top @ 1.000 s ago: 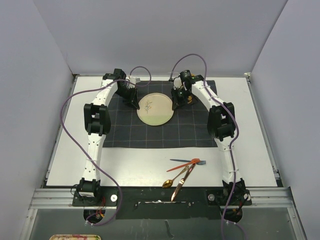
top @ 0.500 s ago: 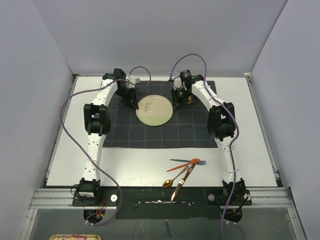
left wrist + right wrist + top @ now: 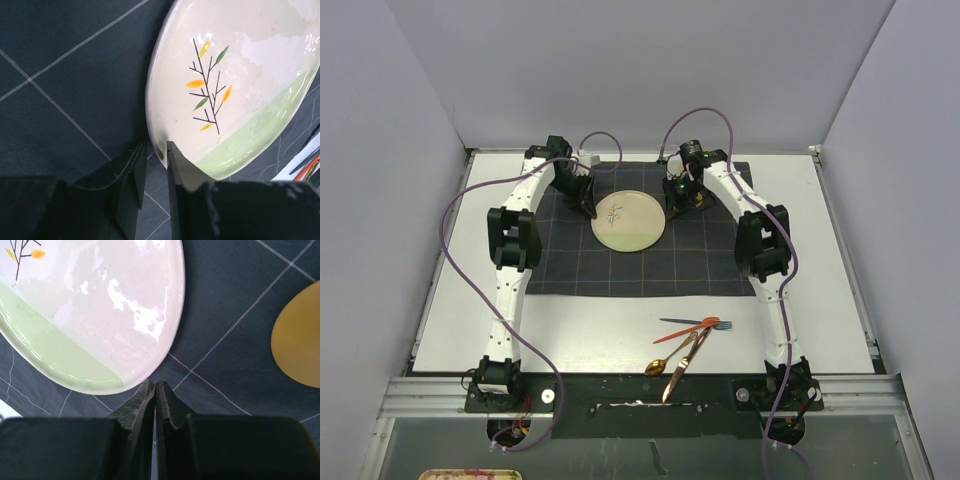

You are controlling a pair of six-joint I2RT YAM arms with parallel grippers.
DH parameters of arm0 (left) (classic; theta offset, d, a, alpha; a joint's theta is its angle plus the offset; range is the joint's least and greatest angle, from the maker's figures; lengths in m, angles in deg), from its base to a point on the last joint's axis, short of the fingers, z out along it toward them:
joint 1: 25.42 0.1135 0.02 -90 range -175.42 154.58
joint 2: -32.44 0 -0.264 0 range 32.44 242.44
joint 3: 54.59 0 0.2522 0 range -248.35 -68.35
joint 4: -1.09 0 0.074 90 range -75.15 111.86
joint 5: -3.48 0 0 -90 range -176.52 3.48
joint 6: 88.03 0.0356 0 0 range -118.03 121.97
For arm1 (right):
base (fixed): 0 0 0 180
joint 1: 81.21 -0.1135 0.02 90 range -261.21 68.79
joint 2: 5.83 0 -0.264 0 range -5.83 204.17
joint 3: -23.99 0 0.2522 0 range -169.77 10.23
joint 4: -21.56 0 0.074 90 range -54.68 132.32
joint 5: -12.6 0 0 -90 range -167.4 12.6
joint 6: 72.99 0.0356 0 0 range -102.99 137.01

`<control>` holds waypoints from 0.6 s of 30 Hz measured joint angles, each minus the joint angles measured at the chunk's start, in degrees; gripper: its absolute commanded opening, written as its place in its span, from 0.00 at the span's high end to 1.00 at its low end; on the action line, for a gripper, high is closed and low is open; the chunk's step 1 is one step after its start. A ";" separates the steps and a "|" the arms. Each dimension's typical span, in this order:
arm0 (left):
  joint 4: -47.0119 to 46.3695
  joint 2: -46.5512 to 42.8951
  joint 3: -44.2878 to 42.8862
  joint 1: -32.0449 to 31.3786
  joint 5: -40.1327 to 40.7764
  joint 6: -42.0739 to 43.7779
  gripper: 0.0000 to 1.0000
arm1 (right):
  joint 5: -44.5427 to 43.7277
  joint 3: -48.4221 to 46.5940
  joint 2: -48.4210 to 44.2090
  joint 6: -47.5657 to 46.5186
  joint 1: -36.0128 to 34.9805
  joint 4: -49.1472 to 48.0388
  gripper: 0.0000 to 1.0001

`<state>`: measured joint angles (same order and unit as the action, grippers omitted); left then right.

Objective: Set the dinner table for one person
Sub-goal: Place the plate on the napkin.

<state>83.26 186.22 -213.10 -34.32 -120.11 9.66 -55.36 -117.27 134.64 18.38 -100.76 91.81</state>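
Flanking plate point(image 3: 628, 222) on cloth point(image 3: 700, 262), L gripper point(image 3: 155, 152) slightly parted, R gripper point(image 3: 155, 386) closed

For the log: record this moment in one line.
left pincer slightly parted at plate rim | right pincer shut beside plate | plate on cloth | cutlery off cloth

Light: bright, even, from above | Shadows: faint, soft on table point(image 3: 440, 330) | Glare: white patches on plate point(image 3: 135, 315), 12 o'clock right wrist, 2 o'clock left wrist | Focus: top sharp; wrist views dark, soft at 6 o'clock
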 measured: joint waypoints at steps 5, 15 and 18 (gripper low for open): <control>0.20 0.00 -0.44 0.00 0.09 0.37 0.60 | -0.07 0.00 0.00 -0.31 -0.04 0.00 0.96; 0.85 -0.24 -0.70 -0.13 0.13 0.68 0.58 | -1.36 -2.69 -0.11 -0.96 -0.79 0.81 0.94; 1.51 -0.79 -0.70 -0.07 1.60 1.20 0.57 | -1.92 -2.80 -0.31 -1.09 -0.81 1.11 0.93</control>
<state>84.76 185.43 -213.80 -34.39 -118.51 10.86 -57.28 -120.07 134.33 17.29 -101.57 92.92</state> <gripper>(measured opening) 0.421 0.064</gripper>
